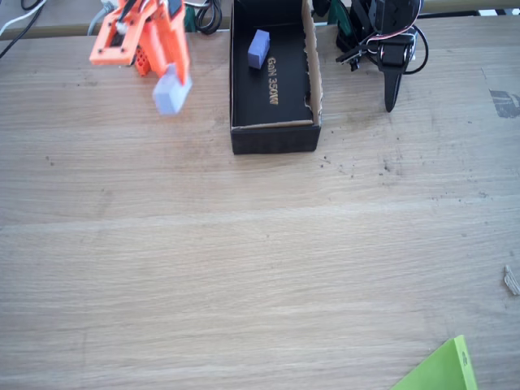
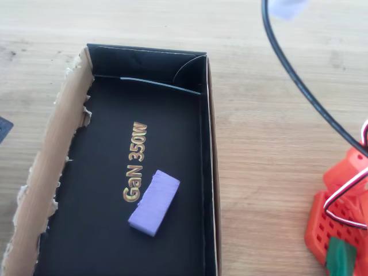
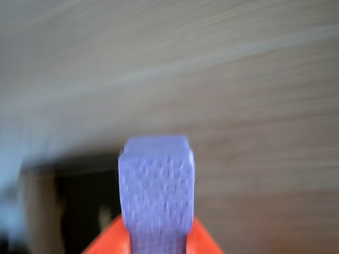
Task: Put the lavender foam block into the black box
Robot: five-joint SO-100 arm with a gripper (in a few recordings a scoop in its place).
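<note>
- The lavender foam block is being held in the orange pincer, clamped between its tips, as seen in the fixed view; it is being carried in the air above the counter, to the left of the black box in that view and well apart from it.
- The task is being judged as roughly midway: the block is being gripped and kept off the counter, but it is not yet being brought over the box opening, so the carry across and the release are being left to do.
- A second lavender block is being seen already lying inside the box, on its black floor just beside the gold lettering; in the overhead view this second block is lying flat and slightly askew near the "GaN" end of the lettering.
- In the wrist view the held block is being shown end-on and upright, with a pale lavender-blue colour and a dimpled, speckled surface; its lower part is being hidden between the orange tips.
- The wrist view is being blurred, so finer detail of the grip is not being made out; a dark shape at its lower left is probably the box, though this cannot be told for certain.
- The box is being seen as shallow and oblong, with a torn raw brown cardboard edge along one long side.
</note>
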